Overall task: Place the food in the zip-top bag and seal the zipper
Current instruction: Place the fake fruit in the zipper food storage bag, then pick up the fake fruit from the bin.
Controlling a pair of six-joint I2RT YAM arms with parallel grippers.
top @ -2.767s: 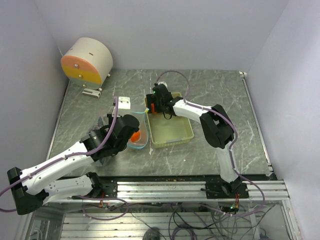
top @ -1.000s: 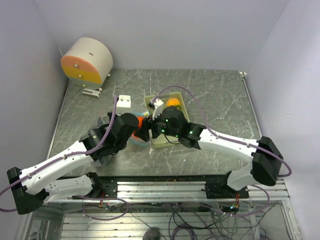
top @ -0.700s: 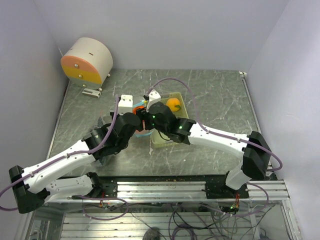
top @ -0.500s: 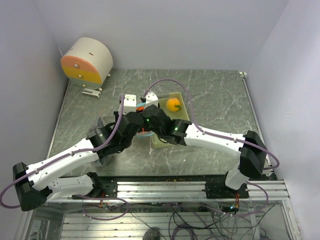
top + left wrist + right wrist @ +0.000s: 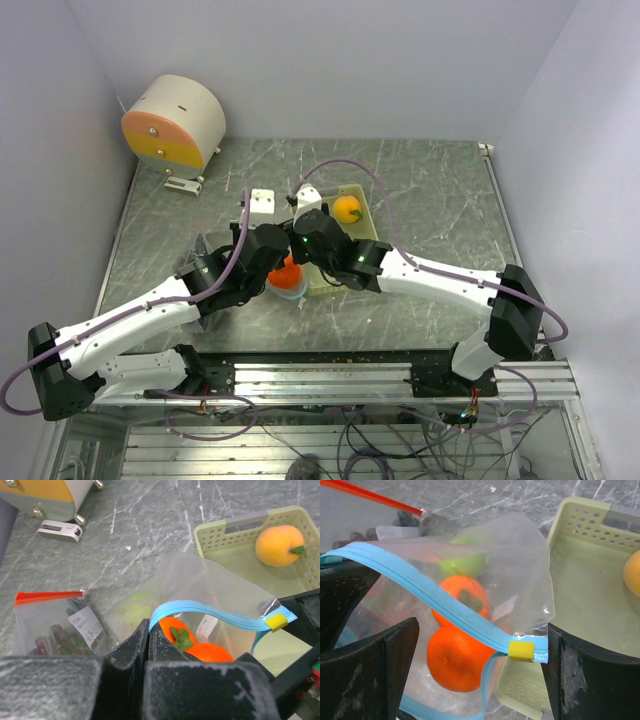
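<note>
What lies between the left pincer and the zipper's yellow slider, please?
The teal zipper strip arcs between left pincer and yellow slider, over orange fruit in the bag; left wrist view.

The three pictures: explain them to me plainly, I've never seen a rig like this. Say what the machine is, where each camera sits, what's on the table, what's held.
This is a robot: two white-and-black arms bolted to a grey marbled table, each ending in a two-finger gripper. The wide picture looks down from above and behind; the two close-ups come from cameras on the wrists. The left gripper is shut on the blue zipper strip of a clear plastic zip-top bag. Inside lie two round orange toy fruits and a green piece. The right gripper is open, its fingers either side of the bag's mouth. Beside the bag stands a pale yellow-green basket holding one yellow-orange fruit. A beige-and-orange drum sits far left.
</note>
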